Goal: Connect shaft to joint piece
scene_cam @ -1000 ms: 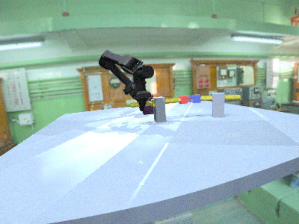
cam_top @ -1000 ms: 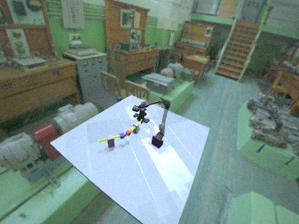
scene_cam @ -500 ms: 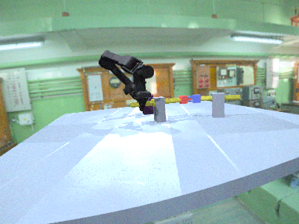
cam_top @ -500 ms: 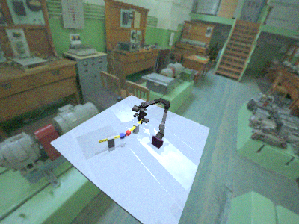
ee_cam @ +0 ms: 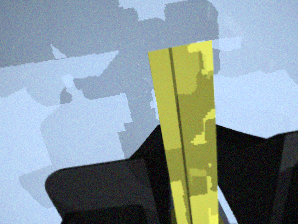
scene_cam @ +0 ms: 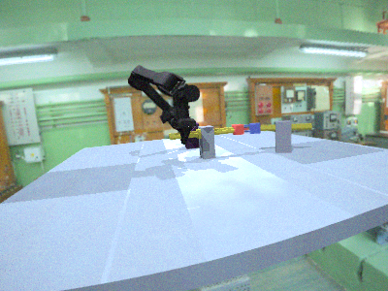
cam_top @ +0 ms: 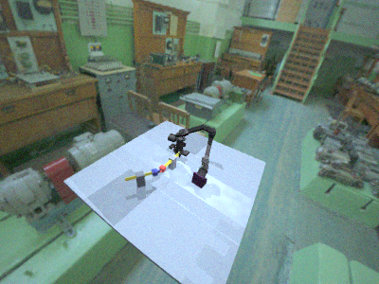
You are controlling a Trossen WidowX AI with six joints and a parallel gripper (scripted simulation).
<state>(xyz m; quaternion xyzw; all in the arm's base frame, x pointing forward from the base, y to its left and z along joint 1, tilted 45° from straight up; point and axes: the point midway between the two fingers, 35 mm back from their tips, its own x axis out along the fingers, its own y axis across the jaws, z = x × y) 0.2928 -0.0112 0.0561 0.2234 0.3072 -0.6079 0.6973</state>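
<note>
My gripper is shut on the yellow second shaft, on the outer side of the grey second block. The shaft's free end sticks out past the fingers. Its other end meets the red joint piece; how deep it sits inside is too small to tell. The red piece is beside the blue hinge part on the yellow first shaft, which passes through the grey first block.
The blocks stand on a pale table top with shadows and bright patches. The arm's base stands on the table beside the second block. The arm reaches over from it to the shaft's outer end.
</note>
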